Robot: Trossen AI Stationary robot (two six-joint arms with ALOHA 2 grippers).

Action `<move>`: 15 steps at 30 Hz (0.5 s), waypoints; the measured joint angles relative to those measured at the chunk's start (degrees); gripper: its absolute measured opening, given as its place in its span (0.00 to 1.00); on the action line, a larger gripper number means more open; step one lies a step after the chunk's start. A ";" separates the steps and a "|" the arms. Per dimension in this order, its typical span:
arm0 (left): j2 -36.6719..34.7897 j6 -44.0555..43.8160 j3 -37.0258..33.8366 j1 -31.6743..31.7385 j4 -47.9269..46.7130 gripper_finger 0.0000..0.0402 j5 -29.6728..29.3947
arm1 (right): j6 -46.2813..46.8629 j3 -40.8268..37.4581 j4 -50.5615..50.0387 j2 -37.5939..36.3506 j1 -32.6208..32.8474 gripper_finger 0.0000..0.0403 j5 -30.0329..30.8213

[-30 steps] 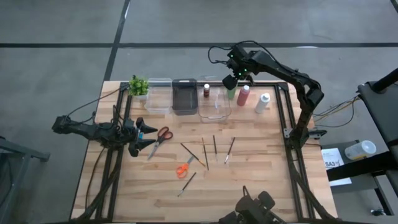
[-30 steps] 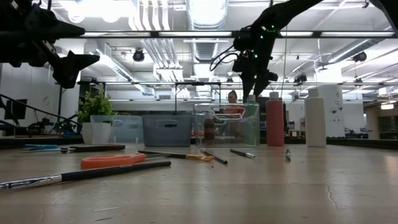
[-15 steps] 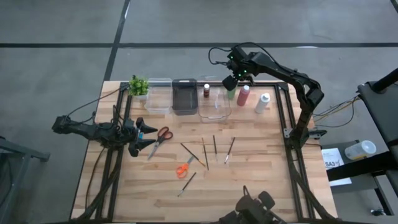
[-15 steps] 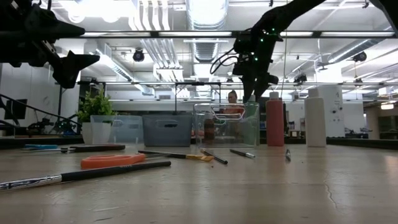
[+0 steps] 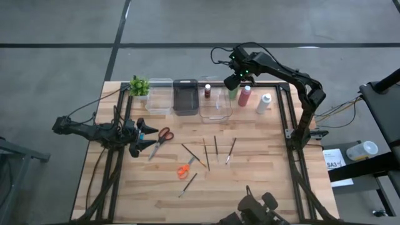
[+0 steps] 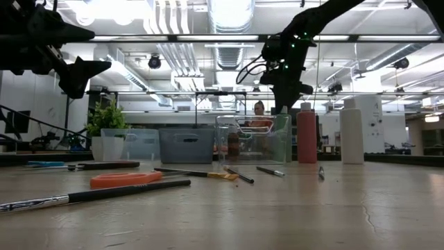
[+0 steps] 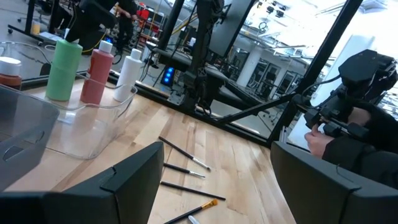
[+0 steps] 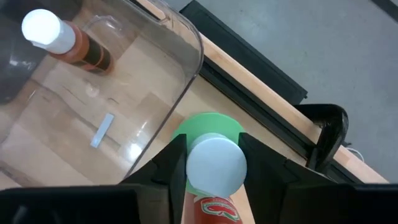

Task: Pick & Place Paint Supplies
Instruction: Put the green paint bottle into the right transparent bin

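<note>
A green paint bottle with a white cap stands on its base at the table's far edge, just outside the clear bin. My right gripper comes down on it from above, shut on the cap. A red bottle and a white bottle stand to its right. A small dark red bottle stands inside the bin. Near the table's left edge my left gripper hangs open and level with nothing in it, beside the red-handled scissors. My right gripper pinches the green bottle's white cap between its two fingers, one on each side. The fingers point steeply down from above. The bottle stands upright on the table at the far edge.
A dark bin, another clear bin and a potted plant line the far edge. Several thin brushes and an orange tool lie mid-table. A person shows far back in the room.
My right gripper has stayed above the green bottle and its fingers have closed in on the white cap. The bottle has not moved.
</note>
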 joint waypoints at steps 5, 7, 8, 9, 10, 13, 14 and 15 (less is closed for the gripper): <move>0.00 0.00 0.00 0.00 0.01 0.75 0.01 | 0.22 0.00 -0.20 0.00 0.04 0.28 0.00; 0.01 0.00 0.00 -0.01 0.01 0.75 0.01 | 0.23 0.01 -0.30 0.00 0.04 0.28 0.00; 0.00 0.00 0.00 -0.01 0.01 0.75 0.01 | 0.23 0.11 -0.52 0.00 0.04 0.28 0.00; 0.00 0.00 0.00 0.00 -0.01 0.75 0.02 | 0.21 0.37 -0.98 0.00 0.04 0.28 0.00; 0.00 0.00 0.00 0.00 0.00 0.75 0.02 | 0.16 0.75 -1.68 0.00 0.04 0.28 0.00; 0.00 0.00 0.00 0.00 0.00 0.75 0.01 | -0.15 3.41 -4.71 0.02 0.04 0.28 0.00; 0.00 0.00 0.00 -0.01 0.00 0.75 0.00 | -0.50 4.69 -5.57 0.00 0.04 0.28 -0.02; 0.00 0.00 0.00 0.00 0.00 0.75 0.02 | -0.94 5.95 -6.37 -0.04 0.04 0.28 -0.01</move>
